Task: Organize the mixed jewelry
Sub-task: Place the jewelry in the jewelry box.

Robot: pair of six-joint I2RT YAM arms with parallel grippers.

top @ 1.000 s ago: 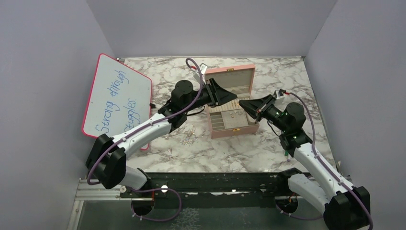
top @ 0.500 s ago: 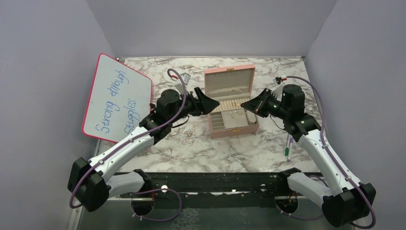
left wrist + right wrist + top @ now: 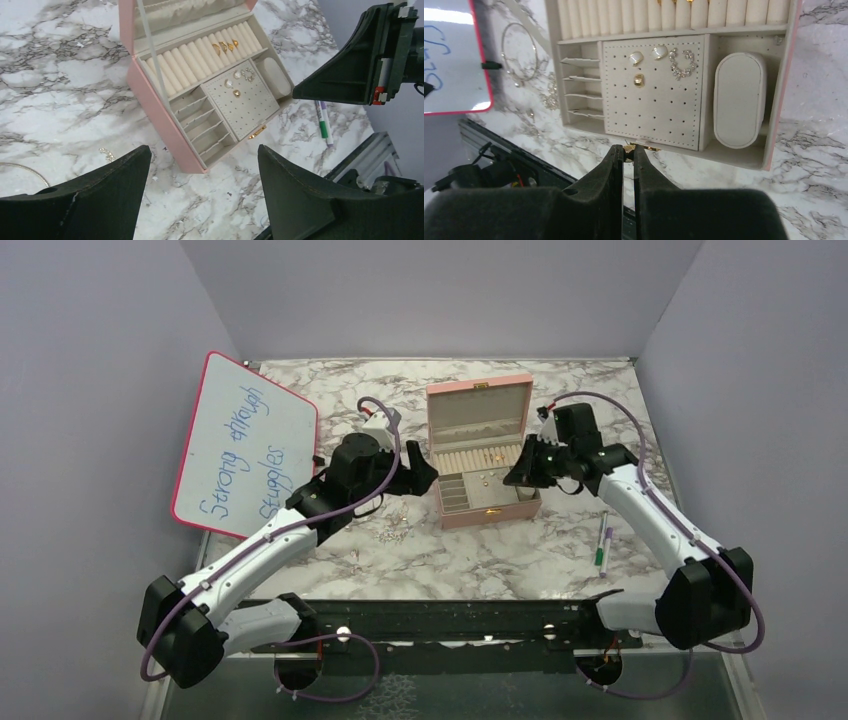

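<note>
The left gripper (image 3: 204, 150) hangs just left of the open pink rectangular jewellery box (image 3: 155, 115), jaws spread wide. The right gripper (image 3: 628, 150), jaws nearly together, pinches a tiny gold piece (image 3: 628, 146) over the box's near wall. Inside, gold rings (image 3: 225, 46) sit far and stud earrings (image 3: 646, 54) nearer. Loose pieces (image 3: 395, 527) and a thin silver hoop chain (image 3: 519, 50) lie on the marble table (image 3: 480, 570) to the left.

Left end effector (image 3: 205, 150) spread wide, right end effector (image 3: 628, 149) nearly closed.
</note>
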